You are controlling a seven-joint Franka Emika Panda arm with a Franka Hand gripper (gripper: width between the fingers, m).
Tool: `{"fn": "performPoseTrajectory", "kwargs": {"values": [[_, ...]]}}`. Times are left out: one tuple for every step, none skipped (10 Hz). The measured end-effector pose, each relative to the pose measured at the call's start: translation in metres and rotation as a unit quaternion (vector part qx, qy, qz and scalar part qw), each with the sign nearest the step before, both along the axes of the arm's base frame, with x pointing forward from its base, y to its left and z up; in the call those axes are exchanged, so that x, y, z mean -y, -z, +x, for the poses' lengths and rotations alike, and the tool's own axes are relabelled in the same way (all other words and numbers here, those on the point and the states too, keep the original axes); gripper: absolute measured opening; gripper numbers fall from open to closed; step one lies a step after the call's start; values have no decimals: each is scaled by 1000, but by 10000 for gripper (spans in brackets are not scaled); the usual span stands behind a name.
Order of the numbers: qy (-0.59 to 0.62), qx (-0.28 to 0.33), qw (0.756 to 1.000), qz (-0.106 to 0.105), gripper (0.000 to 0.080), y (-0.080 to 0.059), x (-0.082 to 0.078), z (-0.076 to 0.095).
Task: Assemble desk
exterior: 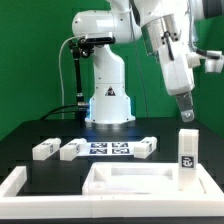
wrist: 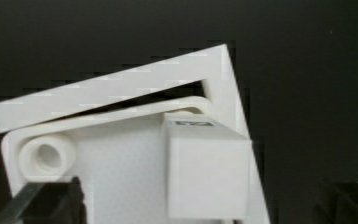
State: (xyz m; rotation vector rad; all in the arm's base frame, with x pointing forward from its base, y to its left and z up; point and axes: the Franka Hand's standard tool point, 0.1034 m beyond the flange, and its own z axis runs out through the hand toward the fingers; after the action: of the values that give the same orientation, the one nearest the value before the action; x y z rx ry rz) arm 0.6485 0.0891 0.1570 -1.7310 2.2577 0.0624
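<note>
The white desk slab lies at the front of the black table. One white leg with a black-and-white marker stands upright on the slab's corner at the exterior view's right. My gripper hangs just above this leg, apart from it. In the wrist view the leg stands on the slab corner beside a round hole. My gripper is open, its dark fingertips wide apart on either side of the leg. Three more legs lie behind the slab: two to the left, one right of the middle.
The marker board lies flat between the loose legs. A white frame borders the table at the front left. The robot base stands at the back, with a green wall behind it.
</note>
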Motion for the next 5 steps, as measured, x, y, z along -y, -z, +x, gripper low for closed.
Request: {"fn": "performPoseTrajectory", "kwargs": {"values": [[-26, 17, 999, -10, 649, -6, 4, -17], [-59, 19, 998, -19, 649, -4, 6, -38], [-97, 14, 995, -25, 649, 0, 5, -51], [-138, 9, 990, -31, 649, 1, 3, -55], [-160, 15, 986, -35, 649, 1, 3, -54]]}}
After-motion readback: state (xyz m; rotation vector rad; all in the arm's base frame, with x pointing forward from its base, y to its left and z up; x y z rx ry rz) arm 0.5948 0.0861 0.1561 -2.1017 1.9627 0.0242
